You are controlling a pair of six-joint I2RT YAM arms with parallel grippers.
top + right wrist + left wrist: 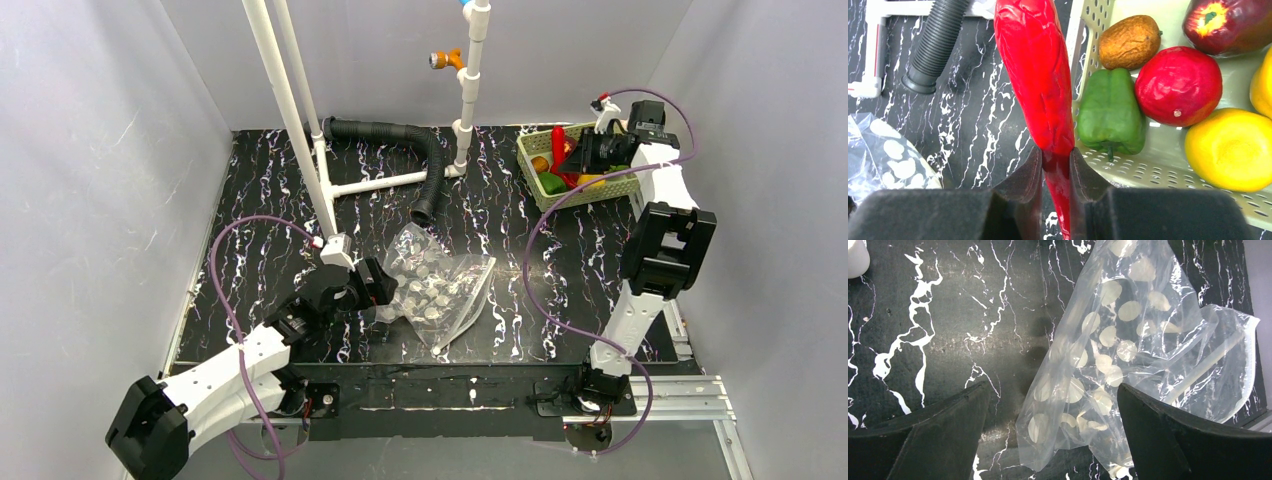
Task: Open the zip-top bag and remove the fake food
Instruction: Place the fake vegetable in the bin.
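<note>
In the overhead view the zip-top bag (440, 290) lies crumpled on the black marbled tabletop (260, 200), low in the middle of the frame. The left pincer (385, 298) sits just beside the bag's left edge, low over the tabletop.

In the left wrist view that pincer (1052, 387) stands wide open, its two dark fingers (943, 435) spread to the lower left and lower right corners. The clear bag (1108, 355), printed with pale round dots, fills the gap between them and runs on toward the upper right of the frame. It lies closer to the right-hand finger, whose inner edge overlaps the plastic. Whether that finger touches the bag cannot be told. The left-hand finger is clear of it, with bare tabletop between.

At the upper right of the overhead view the right pincer (590, 155) hangs over the green basket (527, 165), well apart from the bag. In the right wrist view it (1055, 157) is closed on the narrow end of a red chili (1038, 85), which stretches up the frame along the basket's left rim.

Inside the basket (1148, 172) lie:
- a green pepper (1110, 112)
- an orange-brown piece (1130, 40)
- a round red fruit (1178, 85)
- a dark red apple (1228, 22)
- a yellow lemon (1233, 150)

A black hose (935, 45) lies on the tabletop at the upper left.
</note>
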